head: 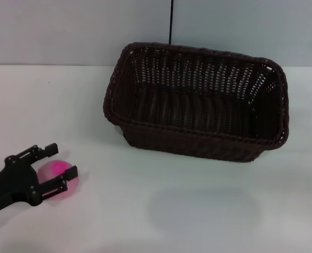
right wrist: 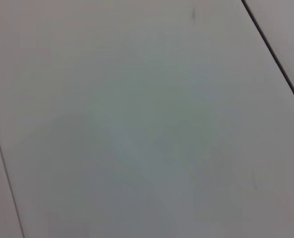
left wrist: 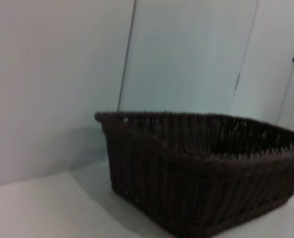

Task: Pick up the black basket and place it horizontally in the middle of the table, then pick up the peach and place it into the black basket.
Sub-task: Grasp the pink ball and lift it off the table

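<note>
At lower left of the head view, we bracket the peach (head: 58, 176) with our left gripper's (head: 60, 167) spread, unclosed fingers, ready to carry it to the black basket (head: 198, 103) sitting upper centre.

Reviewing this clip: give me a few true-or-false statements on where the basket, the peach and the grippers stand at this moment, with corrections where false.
1. The black basket stands upright on the table. True.
2. The peach lies inside the basket. False: it sits on the table near the robot's left, well apart from the basket.
3. The left gripper has its jaws open on either side of the peach. True.
4. The basket holds several fruits. False: nothing shows inside it.
5. The right gripper grips the basket rim. False: it is not in view.
</note>
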